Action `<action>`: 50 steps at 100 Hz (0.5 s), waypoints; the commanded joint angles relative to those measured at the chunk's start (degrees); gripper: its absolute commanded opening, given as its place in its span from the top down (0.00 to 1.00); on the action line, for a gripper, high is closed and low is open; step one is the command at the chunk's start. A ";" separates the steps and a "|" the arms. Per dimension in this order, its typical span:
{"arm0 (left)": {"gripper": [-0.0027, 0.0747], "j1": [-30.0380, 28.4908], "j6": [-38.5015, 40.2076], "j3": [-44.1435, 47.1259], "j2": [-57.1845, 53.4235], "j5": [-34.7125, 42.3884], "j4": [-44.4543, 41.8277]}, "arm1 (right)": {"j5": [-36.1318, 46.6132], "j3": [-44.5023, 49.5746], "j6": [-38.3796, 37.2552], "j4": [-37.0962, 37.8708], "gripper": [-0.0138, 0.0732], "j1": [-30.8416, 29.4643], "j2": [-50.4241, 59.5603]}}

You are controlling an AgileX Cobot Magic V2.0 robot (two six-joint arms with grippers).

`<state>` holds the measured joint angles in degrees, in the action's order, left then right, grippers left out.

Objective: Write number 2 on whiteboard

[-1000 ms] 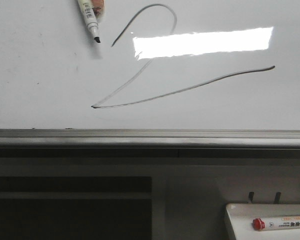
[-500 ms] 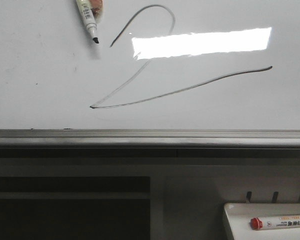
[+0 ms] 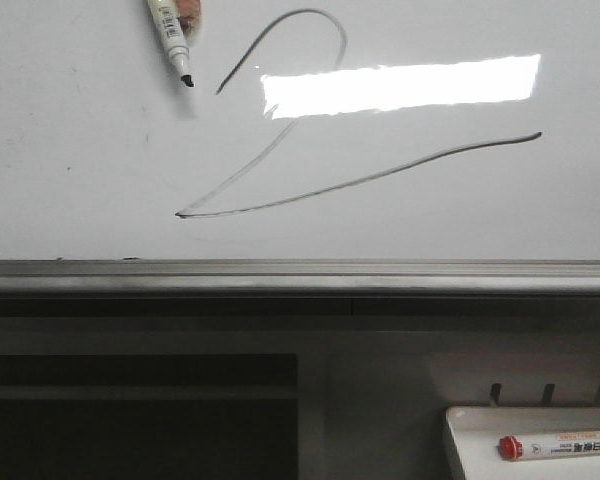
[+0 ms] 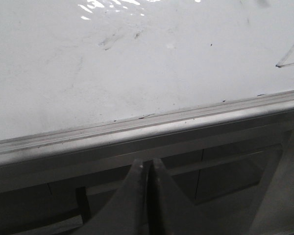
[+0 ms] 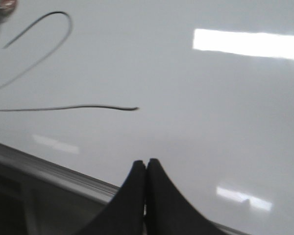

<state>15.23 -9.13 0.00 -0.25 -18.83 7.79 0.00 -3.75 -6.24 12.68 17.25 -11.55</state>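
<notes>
Number 2 (image 3: 310,150), thin grey line on glossy whiteboard (image 3: 80,170), base slanting toward upper right; both tools (image 4: 148,196) (image 5: 146,196) pressed together.

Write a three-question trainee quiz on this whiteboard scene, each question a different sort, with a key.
1. True or false: the number 2 on the whiteboard has its hook, diagonal and base stroke all drawn.
2. Multiple choice: where does the red-capped marker lie? A) on the whiteboard B) in the white tray below the board C) in the right gripper
3. Fill in: in the wrist views, the left gripper and the right gripper are both ____.

Key: 1 true; 2 B; 3 shut
</notes>
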 commanded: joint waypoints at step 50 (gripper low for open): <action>0.99 -0.18 0.77 0.60 -1.44 3.43 0.74 | -15.57 6.01 -0.26 -6.24 0.90 -13.62 13.23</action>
<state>15.23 -9.13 0.00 -0.25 -18.83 7.94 -15.43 0.84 -6.54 7.22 3.93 0.52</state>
